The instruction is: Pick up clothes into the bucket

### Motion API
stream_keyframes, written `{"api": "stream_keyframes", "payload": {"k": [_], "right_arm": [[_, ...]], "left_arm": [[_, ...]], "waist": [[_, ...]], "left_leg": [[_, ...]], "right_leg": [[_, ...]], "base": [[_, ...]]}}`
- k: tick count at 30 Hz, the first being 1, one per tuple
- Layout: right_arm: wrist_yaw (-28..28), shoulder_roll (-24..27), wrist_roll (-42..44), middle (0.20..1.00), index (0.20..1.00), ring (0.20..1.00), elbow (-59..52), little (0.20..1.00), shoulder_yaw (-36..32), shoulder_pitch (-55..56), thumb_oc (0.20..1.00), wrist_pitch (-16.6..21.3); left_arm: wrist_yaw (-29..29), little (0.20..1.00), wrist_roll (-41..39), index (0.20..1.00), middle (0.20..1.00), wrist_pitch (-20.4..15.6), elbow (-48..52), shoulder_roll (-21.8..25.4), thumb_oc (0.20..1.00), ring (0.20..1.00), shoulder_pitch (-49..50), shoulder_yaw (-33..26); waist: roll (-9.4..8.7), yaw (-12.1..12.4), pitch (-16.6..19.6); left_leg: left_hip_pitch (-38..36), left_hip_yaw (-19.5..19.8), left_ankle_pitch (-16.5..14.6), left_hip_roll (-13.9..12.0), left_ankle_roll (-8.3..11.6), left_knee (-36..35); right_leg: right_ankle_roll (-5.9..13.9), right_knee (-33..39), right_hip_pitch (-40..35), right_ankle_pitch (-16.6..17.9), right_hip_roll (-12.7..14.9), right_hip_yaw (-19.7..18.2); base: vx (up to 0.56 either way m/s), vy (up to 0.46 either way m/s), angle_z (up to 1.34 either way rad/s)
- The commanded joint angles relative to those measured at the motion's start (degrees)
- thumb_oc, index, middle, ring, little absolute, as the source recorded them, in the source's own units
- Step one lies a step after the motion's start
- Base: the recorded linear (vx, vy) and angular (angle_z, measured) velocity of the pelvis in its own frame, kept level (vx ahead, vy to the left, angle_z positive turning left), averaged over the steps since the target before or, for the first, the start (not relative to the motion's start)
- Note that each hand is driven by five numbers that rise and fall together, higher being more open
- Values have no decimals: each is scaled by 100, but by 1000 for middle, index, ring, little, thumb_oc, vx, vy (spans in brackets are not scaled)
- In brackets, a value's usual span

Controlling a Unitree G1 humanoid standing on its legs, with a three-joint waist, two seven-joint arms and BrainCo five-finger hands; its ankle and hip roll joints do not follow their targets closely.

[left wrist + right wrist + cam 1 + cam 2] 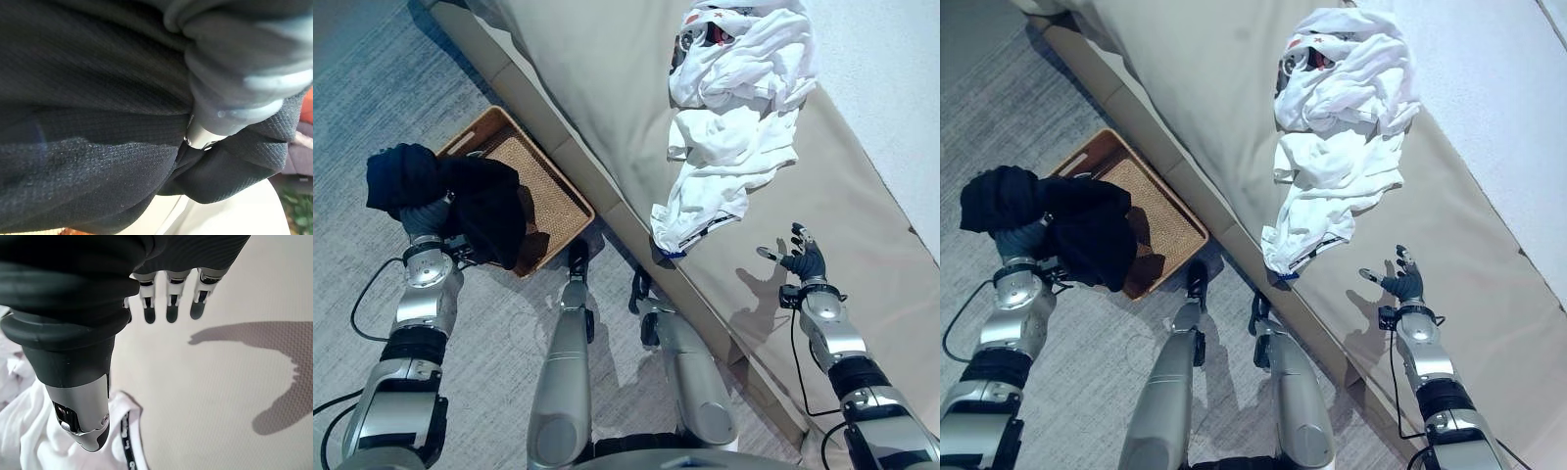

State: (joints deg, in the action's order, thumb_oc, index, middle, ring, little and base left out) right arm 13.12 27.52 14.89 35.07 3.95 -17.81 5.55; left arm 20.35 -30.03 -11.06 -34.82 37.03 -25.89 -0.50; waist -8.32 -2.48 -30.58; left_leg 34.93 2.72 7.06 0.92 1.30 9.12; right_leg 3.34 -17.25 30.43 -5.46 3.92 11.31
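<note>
My left hand is shut on a black garment and holds it above the near end of a brown wicker basket on the floor. The dark cloth wraps round that hand's fingers. A pile of white clothes lies on the beige sofa, one piece trailing to the seat's front edge. My right hand hovers open over bare seat cushion, right of the white pile's lower end, its fingers straight with nothing in them.
The basket stands on grey carpet against the sofa's front edge. A white wall runs behind the sofa. Bare cushion lies under and around my right hand.
</note>
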Motion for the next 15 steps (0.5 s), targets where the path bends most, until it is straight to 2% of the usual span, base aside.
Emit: {"api": "stream_keyframes", "payload": {"k": [1, 7, 15], "right_arm": [[222, 268, 251, 1000, 1000, 1000, -107, 1000, 42, -66, 1000, 292], [316, 311, 328, 1000, 1000, 1000, -122, 1000, 41, -184, 1000, 342], [571, 353, 460, 1000, 1000, 1000, -351, 1000, -69, -370, 1000, 460]], "left_arm": [[113, 200, 43, 200, 200, -480, 268, 295, 200, 200, -356, -81], [146, 200, 129, 200, 200, -360, -42, 335, 200, 200, -542, 78], [277, 200, 226, 200, 200, -177, -652, 279, 200, 200, -699, 129]], "waist": [[-209, -8, 79], [-222, -123, 79], [-364, -322, 79]], "left_leg": [[202, 171, -929, -94, 178, 1113], [530, 170, -883, -105, 187, 1145], [1191, 114, -1017, -170, 166, 1573]], "right_leg": [[464, 824, 112, 964, 504, -106], [465, 790, 467, 1010, 477, -110], [482, 666, 1105, 1094, 394, -200]], "base": [[-11, -7, -4], [-5, -1, -1], [-5, 7, -6]]}}
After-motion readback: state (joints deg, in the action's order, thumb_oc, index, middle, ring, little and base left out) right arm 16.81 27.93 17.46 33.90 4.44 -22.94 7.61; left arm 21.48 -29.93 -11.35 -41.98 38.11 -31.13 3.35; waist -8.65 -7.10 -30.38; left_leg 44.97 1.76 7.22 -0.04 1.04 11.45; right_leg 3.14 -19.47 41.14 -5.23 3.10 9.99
